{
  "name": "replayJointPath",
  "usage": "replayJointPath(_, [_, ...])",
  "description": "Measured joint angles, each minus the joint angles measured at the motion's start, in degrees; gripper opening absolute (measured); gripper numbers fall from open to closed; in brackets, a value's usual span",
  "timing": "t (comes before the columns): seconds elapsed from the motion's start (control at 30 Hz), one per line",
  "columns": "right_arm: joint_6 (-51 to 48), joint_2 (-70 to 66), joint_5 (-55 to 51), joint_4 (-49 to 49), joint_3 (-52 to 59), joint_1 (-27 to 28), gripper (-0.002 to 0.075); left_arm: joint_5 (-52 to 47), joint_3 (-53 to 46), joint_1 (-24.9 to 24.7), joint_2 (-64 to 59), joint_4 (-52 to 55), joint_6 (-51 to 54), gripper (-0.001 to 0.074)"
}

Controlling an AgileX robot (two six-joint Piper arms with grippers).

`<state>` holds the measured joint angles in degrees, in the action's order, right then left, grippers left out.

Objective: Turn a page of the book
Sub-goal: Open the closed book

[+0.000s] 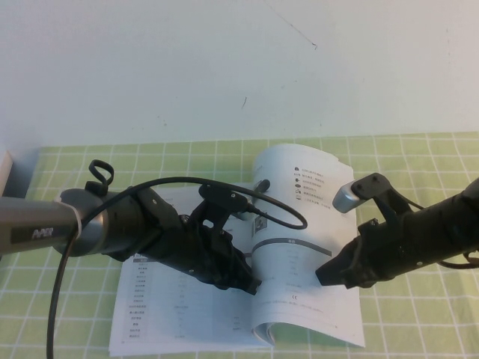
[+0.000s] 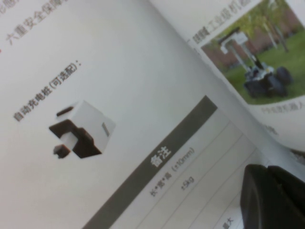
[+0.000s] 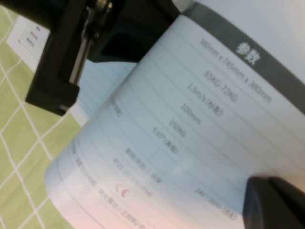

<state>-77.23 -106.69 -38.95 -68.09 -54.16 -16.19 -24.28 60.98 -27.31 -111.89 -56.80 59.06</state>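
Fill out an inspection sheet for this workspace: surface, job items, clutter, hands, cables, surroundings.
Surface: green checked cloth covering the table.
Job's things: book lies open; page on the right half arches up, not flat.
Clutter: pale object at the far left edge, cut off by the frame.
Hands: left hand is down over the book's middle, fingers unclear; right hand is shut, its tip on the page.
Cables: black cable loops over the left arm and book.
Surroundings: plain pale wall behind the table.
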Motion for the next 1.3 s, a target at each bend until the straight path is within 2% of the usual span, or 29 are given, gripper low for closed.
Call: replayJointPath(1.3, [-0.1, 0.1, -2.4, 0.9, 0.0, -0.4, -0.0002, -0.1, 0.0, 0.0, 0.0, 0.0, 0.0, -0.0002])
